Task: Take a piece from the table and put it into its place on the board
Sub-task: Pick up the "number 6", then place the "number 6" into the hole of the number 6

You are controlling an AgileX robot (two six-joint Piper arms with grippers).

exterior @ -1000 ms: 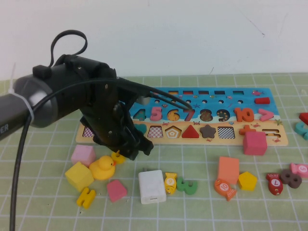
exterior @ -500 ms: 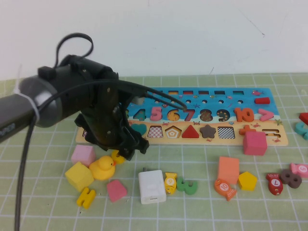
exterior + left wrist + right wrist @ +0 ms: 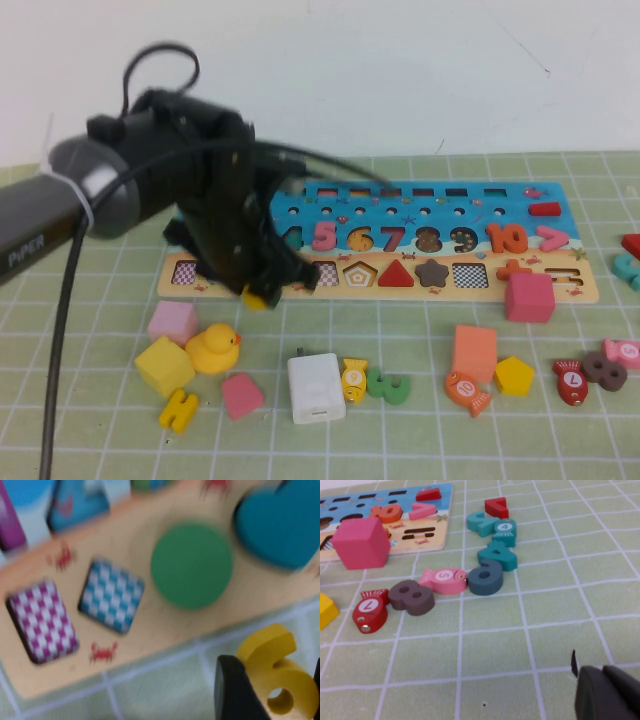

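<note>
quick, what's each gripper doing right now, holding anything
Left gripper: closed on the yellow 6, lifted at the board's front edge, near its left end.
Right gripper: low over the mat, holding nothing visible; fully shut.

The board (image 3: 440,222) is blue on top with a tan lower strip; its recesses show a magenta-and-white check (image 3: 42,621) and a blue-and-white check (image 3: 111,595), beside a green disc (image 3: 191,565) and a teal heart (image 3: 280,526). The piece (image 3: 276,672) is bright yellow between black fingers (image 3: 235,690); the mat (image 3: 420,430) is pale green with a white grid.
</note>
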